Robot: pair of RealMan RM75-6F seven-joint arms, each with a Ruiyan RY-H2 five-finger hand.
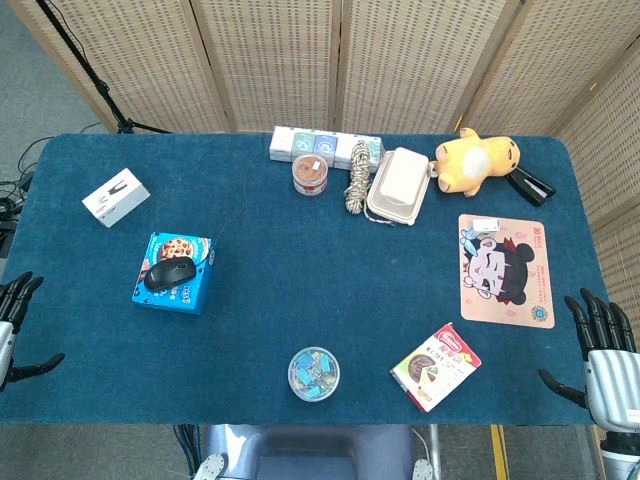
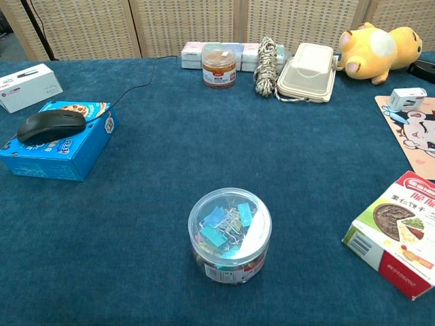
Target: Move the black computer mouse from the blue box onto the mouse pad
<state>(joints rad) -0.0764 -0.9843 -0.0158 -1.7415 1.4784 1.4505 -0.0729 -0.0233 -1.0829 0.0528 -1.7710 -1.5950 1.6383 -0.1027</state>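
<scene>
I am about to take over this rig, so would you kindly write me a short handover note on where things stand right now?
Left hand: open, fingers spread, holding nothing, at the table's left edge.
Right hand: open, holding nothing, at the right edge, just below the mouse pad.
Black mouse: on top of the blue box, left side of the table, its cable trailing toward the back.
Mouse pad: right side, with a small white item on its top corner.
Done: nothing yet.
Left: grasp the mouse, carry it across, set it on the pad.

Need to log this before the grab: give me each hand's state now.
Left hand: open, fingers apart, holding nothing, at the table's left edge.
Right hand: open, fingers apart, holding nothing, at the right edge.
</scene>
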